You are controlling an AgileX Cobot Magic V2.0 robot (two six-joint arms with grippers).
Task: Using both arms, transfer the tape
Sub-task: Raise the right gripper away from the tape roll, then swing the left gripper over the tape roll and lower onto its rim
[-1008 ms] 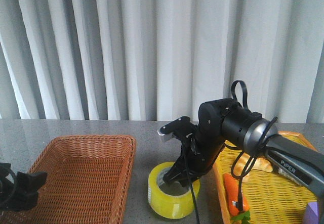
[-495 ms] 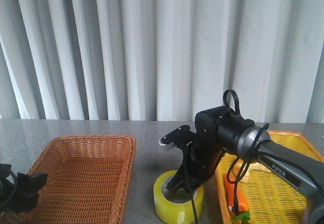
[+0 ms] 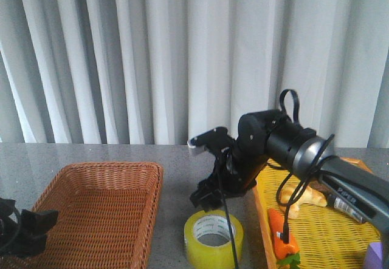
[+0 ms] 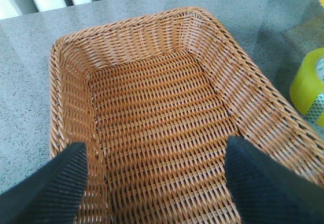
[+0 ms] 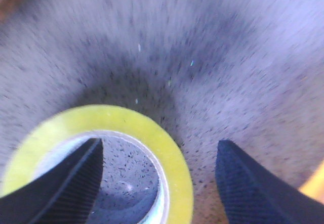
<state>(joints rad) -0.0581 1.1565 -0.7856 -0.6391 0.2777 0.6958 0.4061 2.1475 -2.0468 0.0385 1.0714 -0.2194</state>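
Right gripper [image 3: 205,197] lifted off tape [image 3: 213,240] (fingers [image 5: 66,181] apart).

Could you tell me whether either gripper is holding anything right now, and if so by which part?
Nothing is held. The right gripper hangs open above the tape, which sits on the table; the left gripper is open over the wicker basket.

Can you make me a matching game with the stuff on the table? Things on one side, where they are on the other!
Things:
1. wide roll of yellow packing tape
2. orange carrot
3. brown woven wicker basket
4. black left gripper

Places:
A. lying in the yellow tray
B. hovering over the wicker basket, jaws open
C. flat on the grey table between basket and tray
D. on the table's left side

Pairs: 1-C, 2-A, 3-D, 4-B
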